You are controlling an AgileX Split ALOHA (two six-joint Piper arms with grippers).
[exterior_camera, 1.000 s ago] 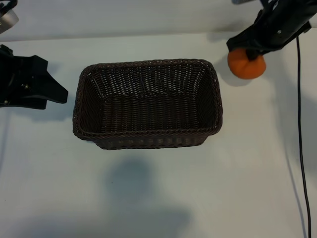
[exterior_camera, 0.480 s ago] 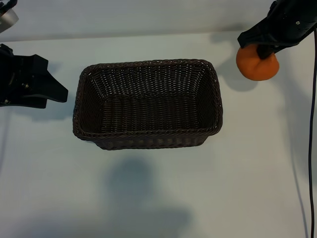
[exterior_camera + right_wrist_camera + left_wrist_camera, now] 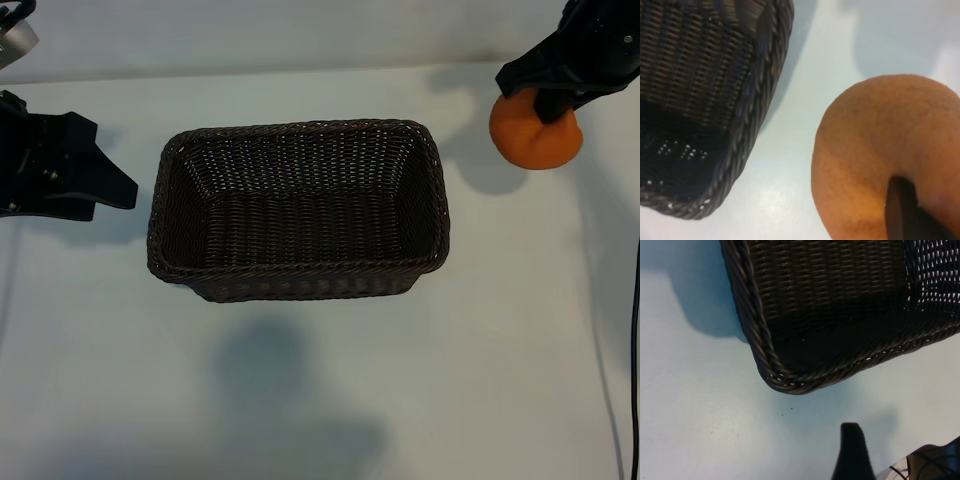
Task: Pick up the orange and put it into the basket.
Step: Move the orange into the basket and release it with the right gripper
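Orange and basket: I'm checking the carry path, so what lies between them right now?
Only bare table separates the orange, held by the right gripper, from the basket; exterior view shows it.

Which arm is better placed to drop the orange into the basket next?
Right. Its tool is shut on the orange, held beside the basket and outside its rim. The left tool sits open and empty on the basket's far side.

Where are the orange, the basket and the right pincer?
orange (image 3: pixel 535 135), exterior view, lower front surface.
basket (image 3: pixel 300 266), exterior view, near braided rim.
right pincer (image 3: pixel 549 100), exterior view, fingertips clamped on the orange's top.
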